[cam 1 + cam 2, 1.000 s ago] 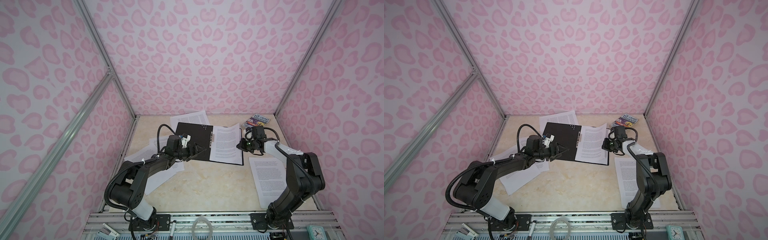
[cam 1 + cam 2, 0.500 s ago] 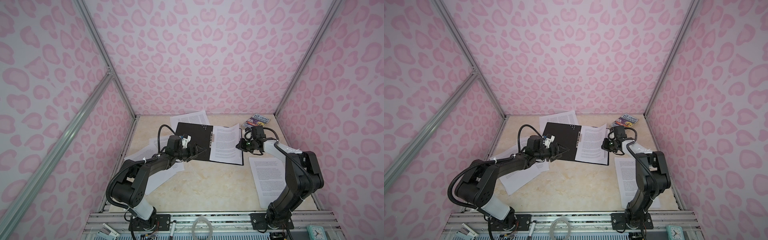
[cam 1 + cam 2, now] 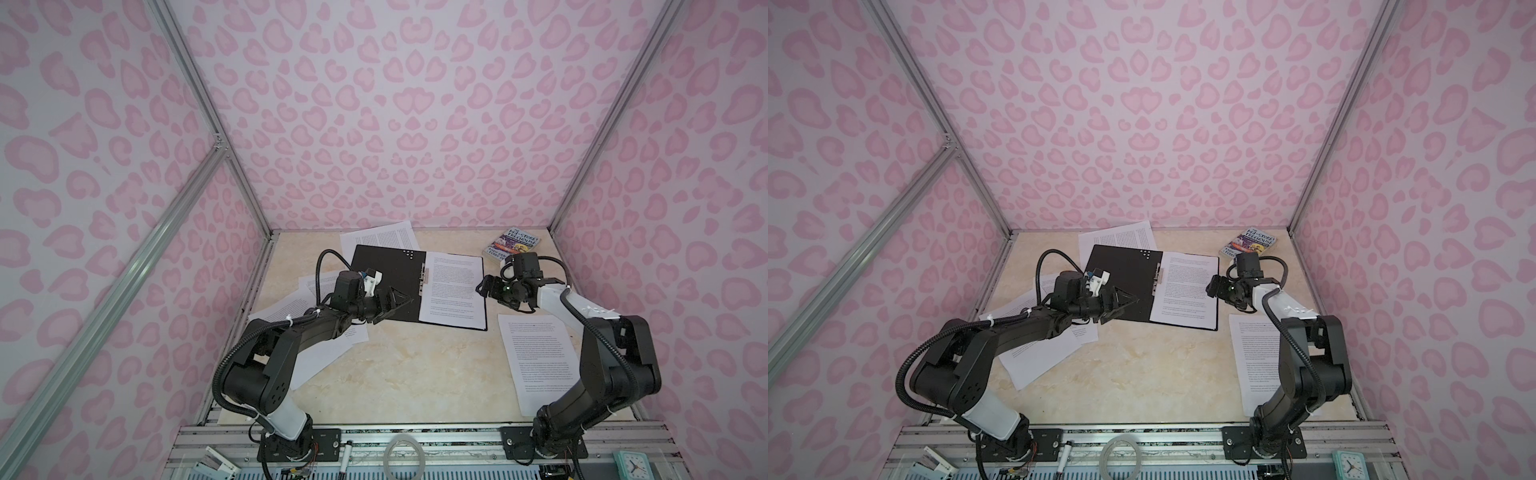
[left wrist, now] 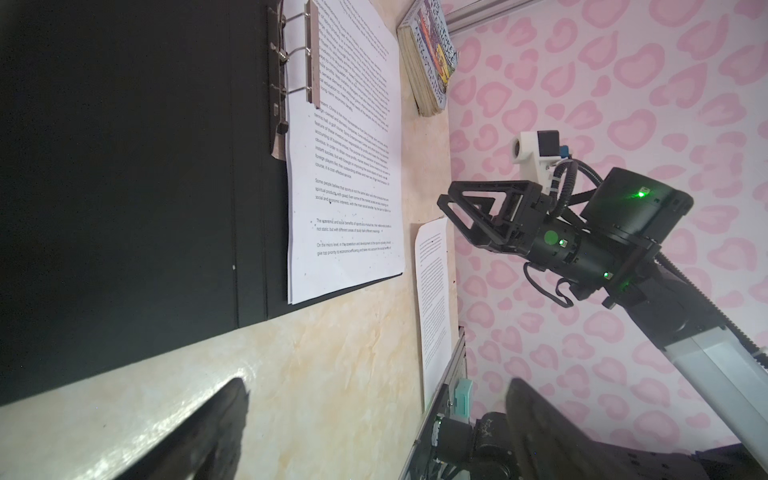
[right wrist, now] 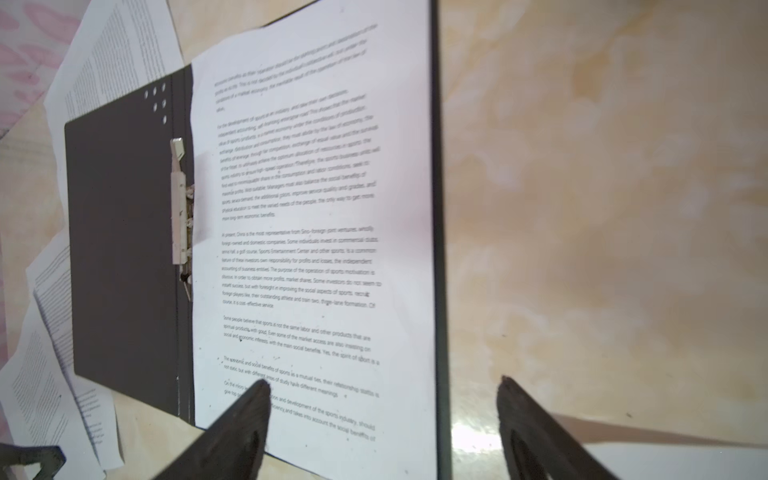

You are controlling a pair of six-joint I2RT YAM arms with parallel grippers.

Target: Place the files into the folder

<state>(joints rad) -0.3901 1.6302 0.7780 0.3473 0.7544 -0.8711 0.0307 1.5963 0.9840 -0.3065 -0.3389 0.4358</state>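
The folder [image 3: 382, 282] lies open to receive the loose files [image 3: 536, 361]; some sheets rest inside. The left gripper [image 4: 376, 382] and right gripper [image 5: 382, 384] gape, empty.

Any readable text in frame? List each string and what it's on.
"STOREY TREEHOUSE": book cover; the number before it is unreadable.
"Some people believe that sports is not the same labor": sheet in the folder.
"On the micro level, in the operation and development of the sports industry": same sheet.
Other sheets, clock: too small to read.
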